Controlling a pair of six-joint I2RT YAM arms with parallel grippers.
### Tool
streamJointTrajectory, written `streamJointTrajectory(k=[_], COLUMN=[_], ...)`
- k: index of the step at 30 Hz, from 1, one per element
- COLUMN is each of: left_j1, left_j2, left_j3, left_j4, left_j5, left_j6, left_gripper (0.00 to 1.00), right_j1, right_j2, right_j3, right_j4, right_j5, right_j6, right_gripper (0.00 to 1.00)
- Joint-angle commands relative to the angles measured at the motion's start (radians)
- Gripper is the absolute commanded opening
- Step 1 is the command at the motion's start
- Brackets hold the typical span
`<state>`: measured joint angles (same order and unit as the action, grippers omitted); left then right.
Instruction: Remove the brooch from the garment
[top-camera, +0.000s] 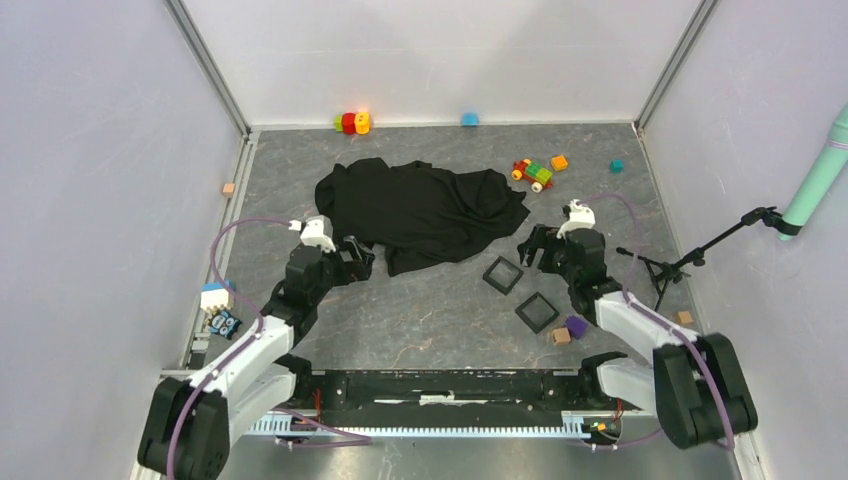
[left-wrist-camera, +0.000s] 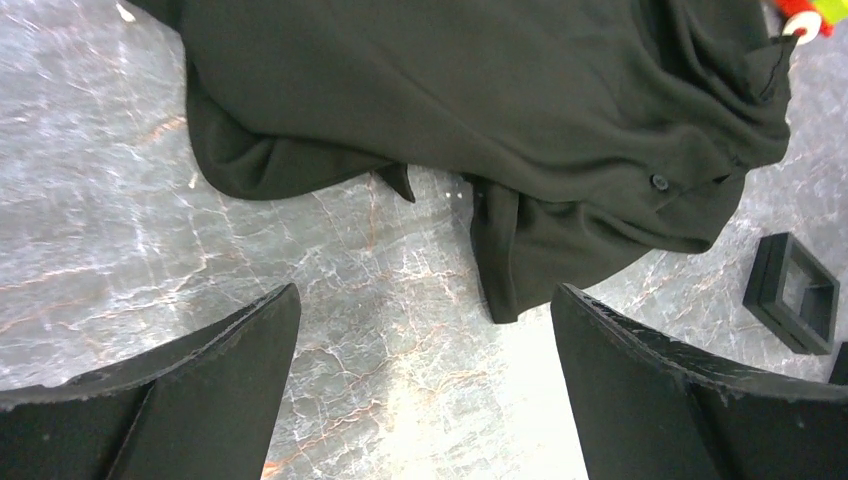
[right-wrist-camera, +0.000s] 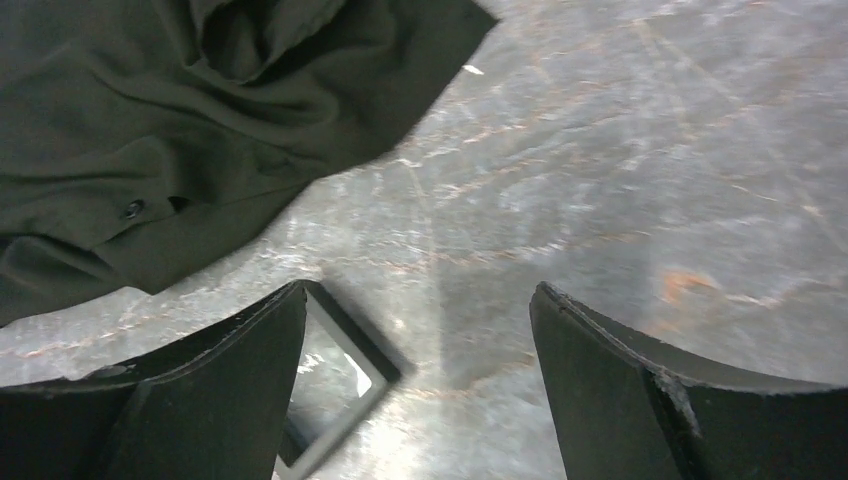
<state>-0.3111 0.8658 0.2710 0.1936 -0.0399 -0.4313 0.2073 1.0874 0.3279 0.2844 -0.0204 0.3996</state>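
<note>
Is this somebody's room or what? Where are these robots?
Most likely a robot test booth in a lab: plain white walls box in a table, two arms are bolted at its edge, and toy bricks and a garment lie out as practice things.

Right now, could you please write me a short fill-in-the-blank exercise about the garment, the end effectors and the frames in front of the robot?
The crumpled garment is ___ in colour. The left end effector and the right end effector both stand ___, holding nothing. Close to the right end effector lie ___ black square frames.
Missing words: black; open; two.
</note>
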Motion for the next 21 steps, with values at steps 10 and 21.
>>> streamJointTrajectory(k=[10,21], left_j1=[-0.002,-0.001], left_j2=[0.095,-0.093], left_j3=[0.048,-0.015], left_j4=[0.094,0.085], left_j5=[0.1,0.047], left_j6=[-0.051,-0.045], left_gripper=[1.0,0.97], right_j1=[0.265,0.485], right_j2=[0.358,0.599], right_j3=[0.26,0.443], right_j4=[0.144,0.052], right_j5=[-0.009,0.169], right_j6=[0.084,0.011], right_gripper=[0.73,0.72])
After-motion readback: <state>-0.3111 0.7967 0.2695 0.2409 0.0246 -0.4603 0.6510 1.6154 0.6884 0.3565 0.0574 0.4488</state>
